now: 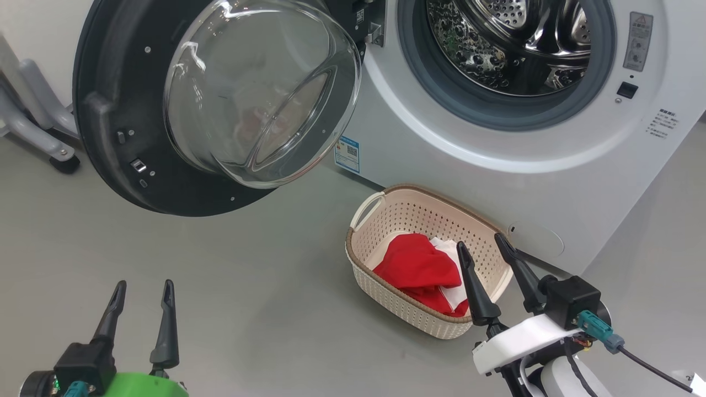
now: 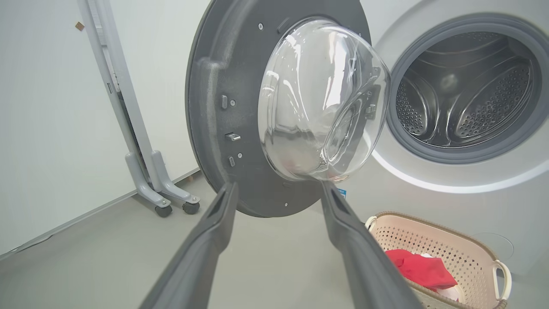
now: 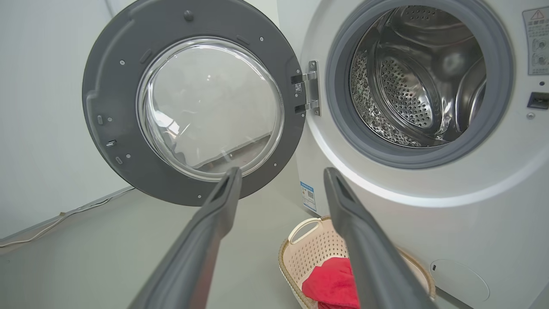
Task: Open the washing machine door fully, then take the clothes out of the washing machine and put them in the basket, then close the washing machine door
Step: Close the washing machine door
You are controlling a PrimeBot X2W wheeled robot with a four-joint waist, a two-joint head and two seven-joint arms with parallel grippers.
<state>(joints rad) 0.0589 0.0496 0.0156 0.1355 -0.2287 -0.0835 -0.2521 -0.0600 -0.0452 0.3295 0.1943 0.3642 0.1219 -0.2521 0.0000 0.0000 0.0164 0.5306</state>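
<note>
Left gripper (image 1: 144,284) and right gripper (image 1: 480,241) spread (both empty); soft red clothes (image 1: 416,264) in perforated basket (image 1: 386,300)

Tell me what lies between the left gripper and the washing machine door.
Only bare grey floor. The head view shows the open left gripper below the washing machine door, with nothing standing between them.

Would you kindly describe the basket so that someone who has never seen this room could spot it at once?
Find the big white washing machine with its round door swung open. On the grey floor just before its front sits the basket. It alone is a cream perforated tub with a brown rim and loop handles, holding red clothes.
</note>
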